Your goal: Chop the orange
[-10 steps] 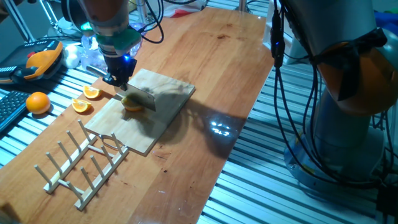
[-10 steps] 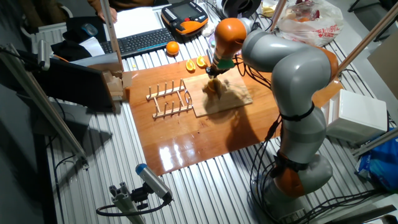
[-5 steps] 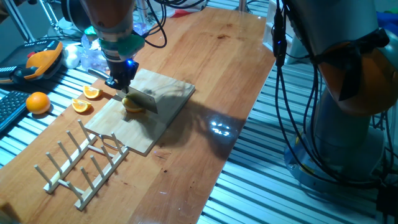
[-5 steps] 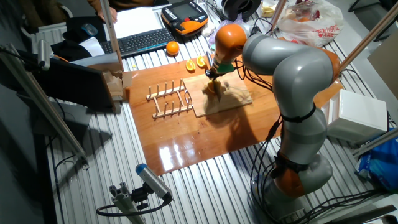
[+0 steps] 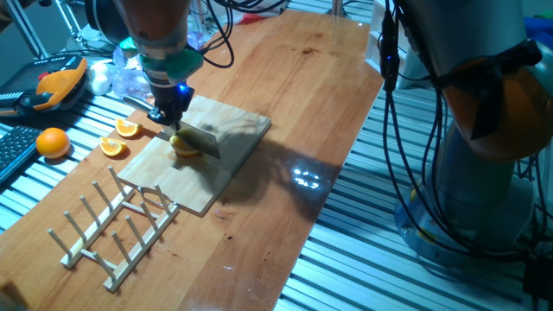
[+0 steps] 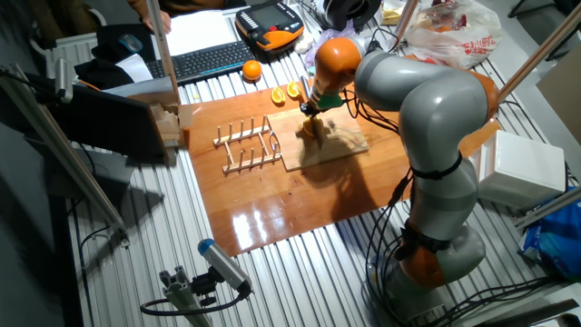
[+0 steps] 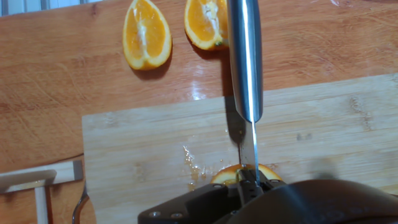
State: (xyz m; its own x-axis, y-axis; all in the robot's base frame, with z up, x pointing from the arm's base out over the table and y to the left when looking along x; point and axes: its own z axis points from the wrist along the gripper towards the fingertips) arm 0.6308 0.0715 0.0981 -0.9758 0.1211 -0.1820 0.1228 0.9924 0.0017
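Observation:
The half orange [image 5: 183,145] lies on the wooden cutting board [image 5: 226,164], partly hidden under a knife blade [image 5: 199,138]. My gripper [image 5: 168,112] stands over the board's left edge, shut on the knife blade near the handle. In the other fixed view my gripper [image 6: 310,108] is just above the orange [image 6: 310,128] on the board [image 6: 342,143]. In the hand view the steel knife [image 7: 244,56] runs down the middle, and its edge rests on the top of the orange [image 7: 231,173], of which only a sliver shows above my hand.
Two thin orange wedges [image 5: 128,129] [image 5: 112,148] lie on the table left of the board. A whole orange [image 5: 53,142] sits farther left by a keyboard. A wooden dish rack [image 5: 117,225] stands in front of the board. An orange pendant [image 5: 60,82] lies behind.
My hand with the knife has shifted very slightly to the right over the orange. The orange and the board have not moved.

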